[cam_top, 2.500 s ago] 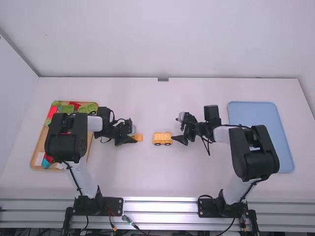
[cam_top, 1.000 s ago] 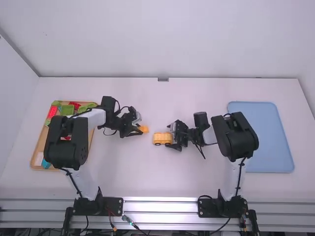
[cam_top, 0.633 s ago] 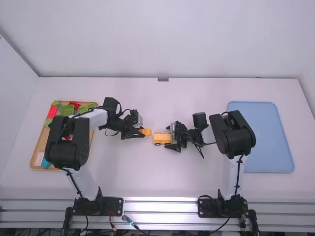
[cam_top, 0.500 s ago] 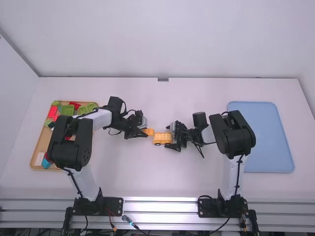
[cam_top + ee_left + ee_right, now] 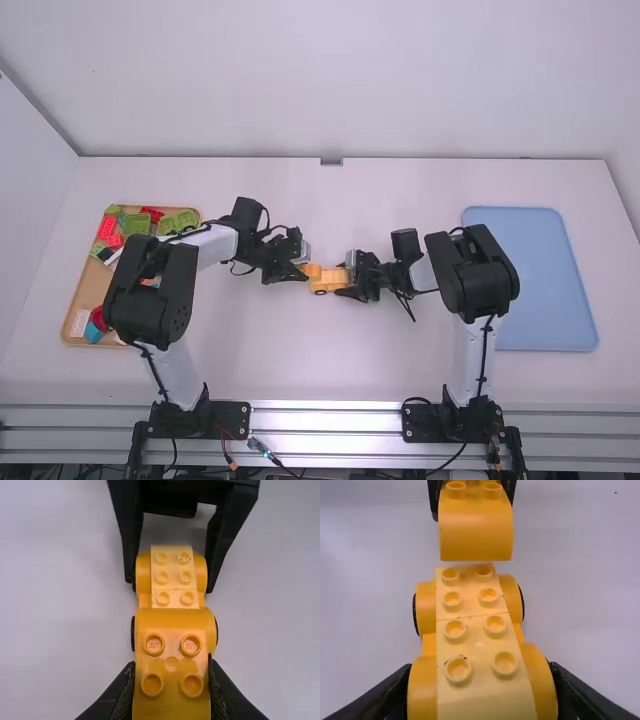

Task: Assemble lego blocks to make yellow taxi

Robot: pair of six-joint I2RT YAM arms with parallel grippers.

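Item, one left gripper [image 5: 303, 270]: we find it near the middle of the table, its fingers closed on the two sides of a studded block. Item, one orange block [image 5: 171, 680], rounded at the end toward the car, four round studs visible on top in the left wrist view; we record it at the car's end nearer the left arm, and we cannot tell whether the two touch.

Item, one wheeled car base [image 5: 426, 607], orange, with black wheels; we see it upright on the white table [image 5: 300, 360], lengthwise between the two grippers. On its top we list two pale yellow bricks [image 5: 470, 592], studded, laid end to end with a seam between them. Item, one right gripper [image 5: 346, 280]: we note it pinching the car base from both sides at the end nearer the right arm.

Also on the table, we enter a wooden tray [image 5: 84, 285] on the left, partly behind the left arm, holding green blocks [image 5: 137, 223], a red block [image 5: 110, 232] and a blue block [image 5: 93, 332], among other pieces. On the right we enter a blue tray [image 5: 540, 270], partly hidden by the right arm.
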